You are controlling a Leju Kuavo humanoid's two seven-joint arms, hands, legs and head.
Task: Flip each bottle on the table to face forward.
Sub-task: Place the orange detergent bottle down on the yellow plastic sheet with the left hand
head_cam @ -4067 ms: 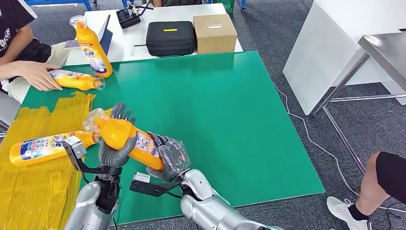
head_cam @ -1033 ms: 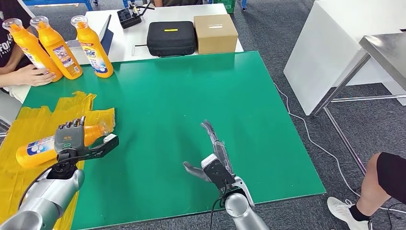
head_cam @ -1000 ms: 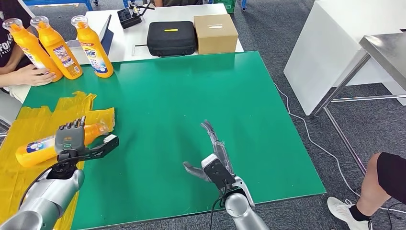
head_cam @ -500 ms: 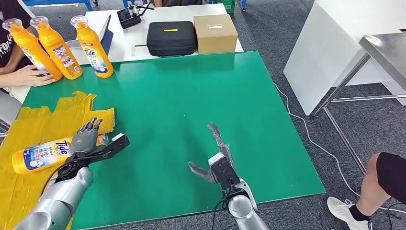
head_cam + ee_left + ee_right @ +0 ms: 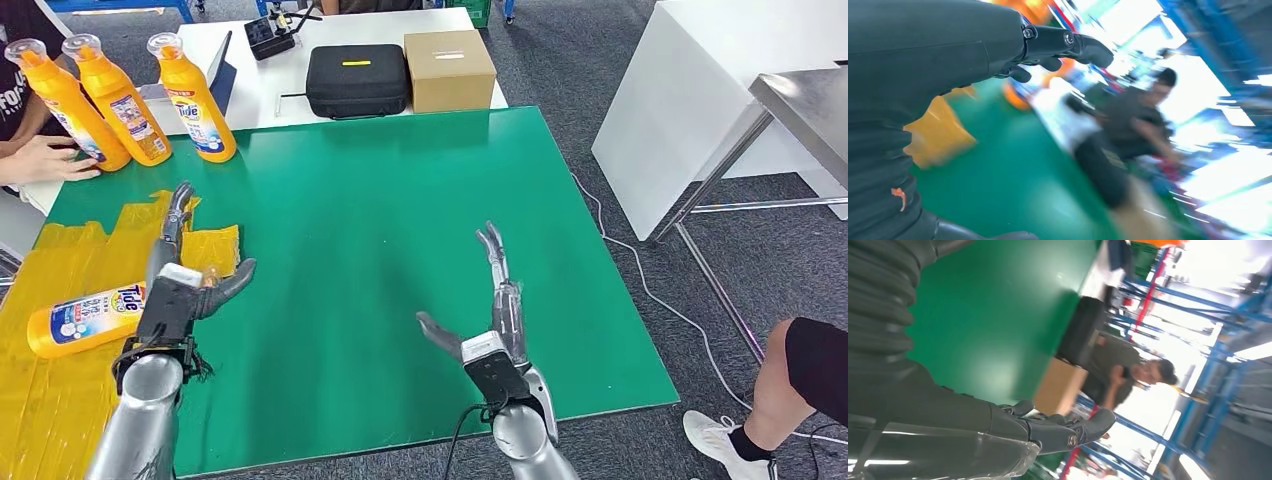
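Case [image 5: 357,79], box [image 5: 448,68], person's hand [image 5: 42,159]

Head view high, looking down at green table [image 5: 400,200]; wrist views close, tilted.

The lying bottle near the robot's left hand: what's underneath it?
Yellow plastic sheeting over the green table. The left hand covers the bottle's neck end, hiding what lies there.

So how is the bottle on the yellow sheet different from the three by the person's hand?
The bottle on the sheet lies on its side, near the left hand; the three far bottles stand upright. It is alone, while they stand in a row. All are orange, and those whose labels show read Tide.
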